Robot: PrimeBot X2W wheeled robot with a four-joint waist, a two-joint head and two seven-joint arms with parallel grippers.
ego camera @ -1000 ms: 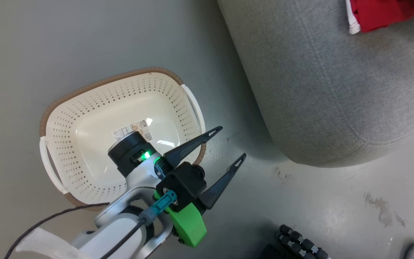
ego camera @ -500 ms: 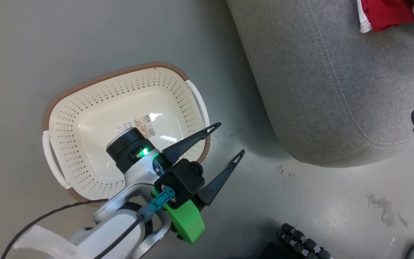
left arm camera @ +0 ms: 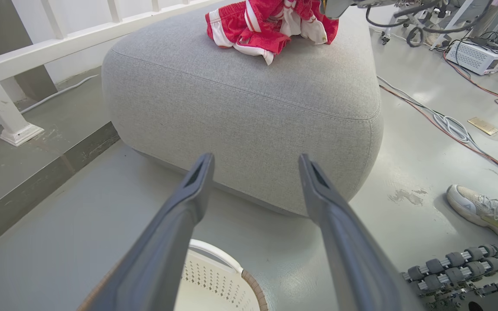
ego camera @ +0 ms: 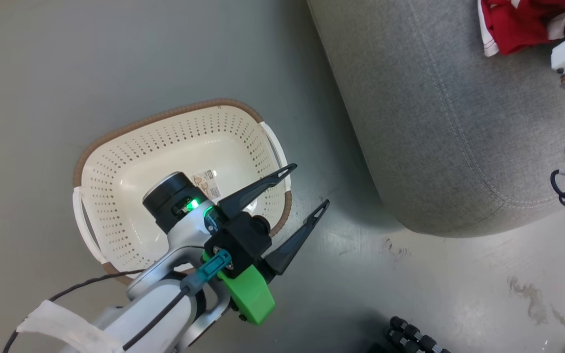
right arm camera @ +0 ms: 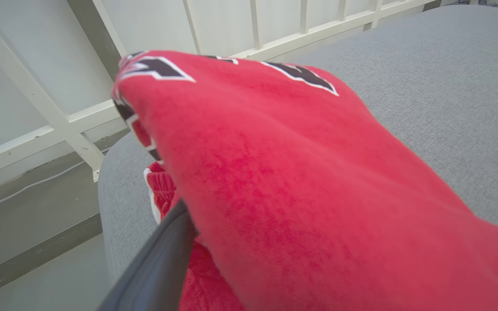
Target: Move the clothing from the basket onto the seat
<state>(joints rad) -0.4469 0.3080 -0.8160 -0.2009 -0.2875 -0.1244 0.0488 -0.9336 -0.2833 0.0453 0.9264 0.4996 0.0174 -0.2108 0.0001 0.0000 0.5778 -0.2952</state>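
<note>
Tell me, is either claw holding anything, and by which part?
Left gripper: nothing, open near the basket. Right gripper: a red garment drapes over its fingers; whether gripped cannot be told.

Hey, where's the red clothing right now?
In the head view the red clothing lies at the upper right, on top of the grey seat, well apart from the basket on the floor.

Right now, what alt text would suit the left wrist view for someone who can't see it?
Two dark fingers, spread apart, point at a big grey seat with red-and-white clothing heaped on its far end. The edge of a cream basket shows below them, and a person's shoe is at right.
</note>
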